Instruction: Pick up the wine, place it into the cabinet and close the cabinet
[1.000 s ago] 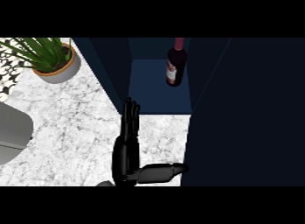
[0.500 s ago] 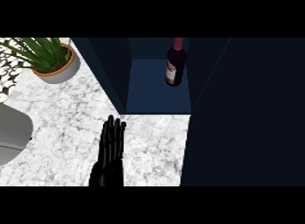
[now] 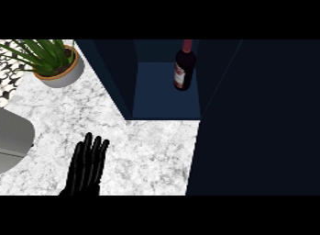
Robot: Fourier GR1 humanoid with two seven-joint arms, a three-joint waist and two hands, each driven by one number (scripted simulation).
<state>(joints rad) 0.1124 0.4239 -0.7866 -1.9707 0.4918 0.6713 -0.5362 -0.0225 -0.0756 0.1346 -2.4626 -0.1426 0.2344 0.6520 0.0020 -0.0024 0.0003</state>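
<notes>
So the wine is already standing upright inside the cabinet, back on the blue shelf floor and pretty much tucked in. What's left, as far as I can judge, is just shutting the thing.

My left hand is down at the lower edge of the view, flat over the marble counter, fingers straight and close together, holding nothing. My right hand isn't showing anywhere, so I can't say what it's up to.

Here's what worries me. The big dark panel on the right looks like the open door, and it's on the far side from the only hand I can see. If I swing it with the left, I'm reaching across the opening and could clip the bottle on the way. The bottle is tall and narrow, so a nudge at the neck would likely tip it. Also, the door edge is hard to pick out against all that dark, so I might push the wrong surface. The potted plant is well apart at the left, no issue there.
</notes>
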